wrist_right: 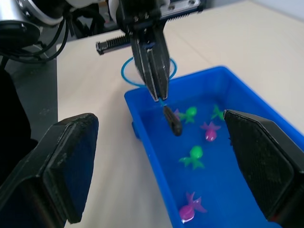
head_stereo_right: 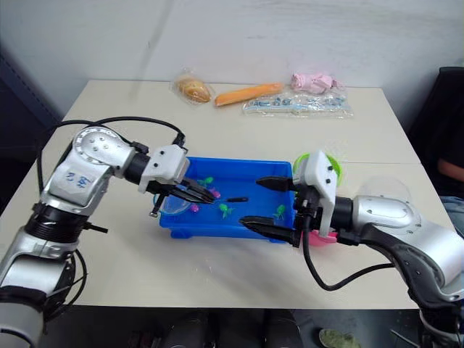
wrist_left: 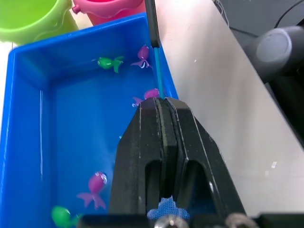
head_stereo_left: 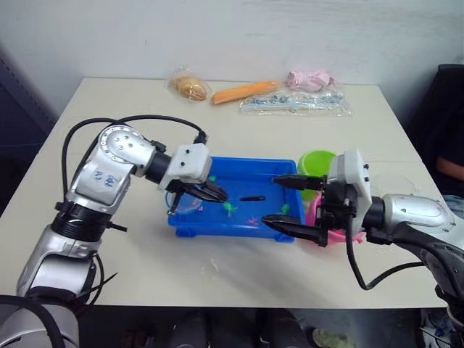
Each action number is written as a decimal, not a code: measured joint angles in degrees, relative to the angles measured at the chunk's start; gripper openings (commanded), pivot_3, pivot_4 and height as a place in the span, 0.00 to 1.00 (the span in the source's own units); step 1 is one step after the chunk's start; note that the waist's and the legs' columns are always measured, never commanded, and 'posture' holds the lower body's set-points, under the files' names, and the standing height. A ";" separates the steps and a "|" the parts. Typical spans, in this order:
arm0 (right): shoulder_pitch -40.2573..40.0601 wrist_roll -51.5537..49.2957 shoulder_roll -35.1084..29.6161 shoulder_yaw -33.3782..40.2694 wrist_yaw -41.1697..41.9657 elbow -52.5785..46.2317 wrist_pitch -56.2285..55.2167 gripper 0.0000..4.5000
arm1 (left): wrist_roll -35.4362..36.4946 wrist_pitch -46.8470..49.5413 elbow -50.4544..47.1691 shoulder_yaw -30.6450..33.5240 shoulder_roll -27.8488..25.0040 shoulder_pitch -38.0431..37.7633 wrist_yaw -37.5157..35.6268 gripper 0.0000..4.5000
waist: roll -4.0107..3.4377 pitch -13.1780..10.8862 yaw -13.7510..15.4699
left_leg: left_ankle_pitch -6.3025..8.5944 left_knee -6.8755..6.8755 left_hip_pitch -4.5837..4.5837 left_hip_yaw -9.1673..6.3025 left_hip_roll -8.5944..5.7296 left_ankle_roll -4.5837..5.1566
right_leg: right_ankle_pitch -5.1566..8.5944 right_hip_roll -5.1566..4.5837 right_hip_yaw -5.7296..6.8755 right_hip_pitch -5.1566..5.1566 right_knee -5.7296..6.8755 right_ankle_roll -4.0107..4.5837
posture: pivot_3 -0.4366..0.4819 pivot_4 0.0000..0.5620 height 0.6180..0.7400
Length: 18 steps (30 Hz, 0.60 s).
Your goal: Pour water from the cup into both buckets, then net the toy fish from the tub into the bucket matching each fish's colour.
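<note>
The blue tub sits mid-table and holds water and several green and pink toy fish. My left gripper hangs over the tub's left end, shut on the net's thin handle. The handle's dark tip points across the tub, and the net's blue hoop hangs behind the fingers at the tub's left rim. At the tub's right end my right gripper is wide open with nothing in it. Beyond it stand the green bucket and, nearer, the pink bucket. The clear cup stands behind my right forearm.
Along the table's far edge lie a bagged bread roll, an orange carrot toy, a pink bundle and a clear plastic bag. A person in dark clothes sits at the right. Bare tabletop lies in front of the tub.
</note>
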State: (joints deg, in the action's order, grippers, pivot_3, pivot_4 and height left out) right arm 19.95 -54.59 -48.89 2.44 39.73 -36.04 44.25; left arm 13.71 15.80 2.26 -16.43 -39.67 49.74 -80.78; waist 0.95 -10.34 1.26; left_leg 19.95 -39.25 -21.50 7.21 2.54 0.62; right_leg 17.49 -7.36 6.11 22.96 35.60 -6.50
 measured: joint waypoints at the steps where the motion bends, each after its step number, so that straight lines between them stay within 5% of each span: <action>1: 0.00 0.02 -0.18 -0.02 -0.68 0.02 1.21 1.00 | -0.11 0.04 0.23 -0.10 0.72 0.24 0.01 0.01 | 0.00 0.00 0.07 | 0.00 -0.02 -0.04 0.00 0.00 0.00 | 0.00 -0.01 0.00 0.03 0.01 0.00 | 0.48 0.27 1.00; 18: 4.60 -0.64 1.56 -4.50 -4.46 0.37 12.78 1.00 | -2.99 2.54 -0.75 -5.27 3.64 3.09 -1.76 0.01 | 0.00 0.00 0.08 | 0.05 -0.80 -0.90 -0.24 0.02 0.10 | -0.06 0.02 0.07 0.60 0.32 -0.11 | 0.48 0.27 1.00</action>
State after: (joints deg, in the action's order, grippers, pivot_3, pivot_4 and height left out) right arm 24.55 -55.24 -47.33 -2.06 35.27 -35.67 57.03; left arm 10.71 18.34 1.51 -21.70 -36.03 52.82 -82.54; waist 0.95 -10.34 1.34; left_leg 20.00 -40.05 -22.40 6.97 2.57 0.72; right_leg 17.43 -7.34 6.18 23.56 35.92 -6.61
